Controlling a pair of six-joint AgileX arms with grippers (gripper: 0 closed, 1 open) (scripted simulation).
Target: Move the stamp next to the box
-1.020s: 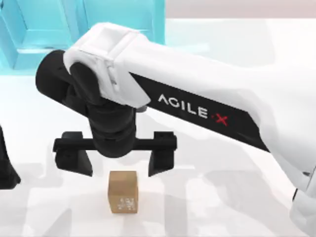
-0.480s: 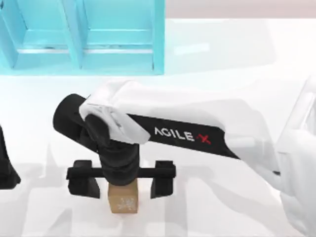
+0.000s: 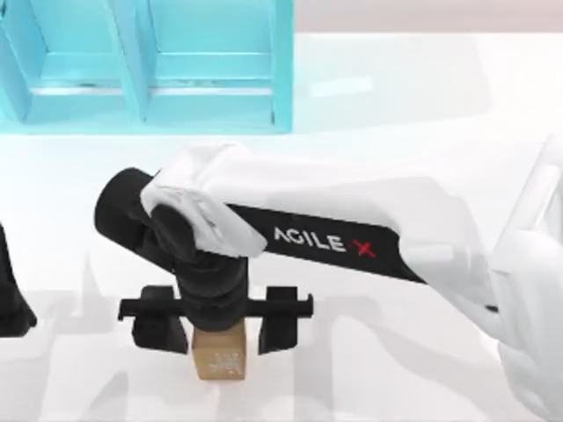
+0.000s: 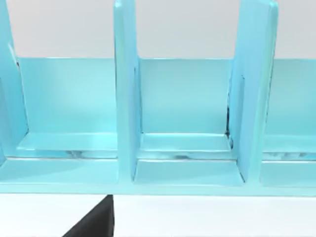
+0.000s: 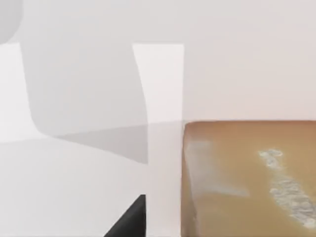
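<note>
The stamp [image 3: 219, 360] is a small tan-brown block with a white mark on its near side, standing on the white table near the front edge. My right gripper [image 3: 220, 338] is lowered over it and open. One black finger [image 3: 162, 331] stands close on each side of the block, with narrow gaps. In the right wrist view the stamp [image 5: 247, 177] looms large, with a dark fingertip [image 5: 131, 222] beside it. The box [image 3: 141, 70] is a light blue compartmented rack at the back left, far from the stamp. My left arm [image 3: 12, 299] is parked at the left edge.
The left wrist view faces the box [image 4: 187, 98] and its upright dividers [image 4: 126, 94]. The white right arm [image 3: 352, 229] reaches across the middle of the table. White tabletop [image 3: 422, 97] lies at the back right.
The right gripper came down from behind the stamp to straddle it. Its fingers have since drawn in closer to the block's sides. The stamp has not moved.
</note>
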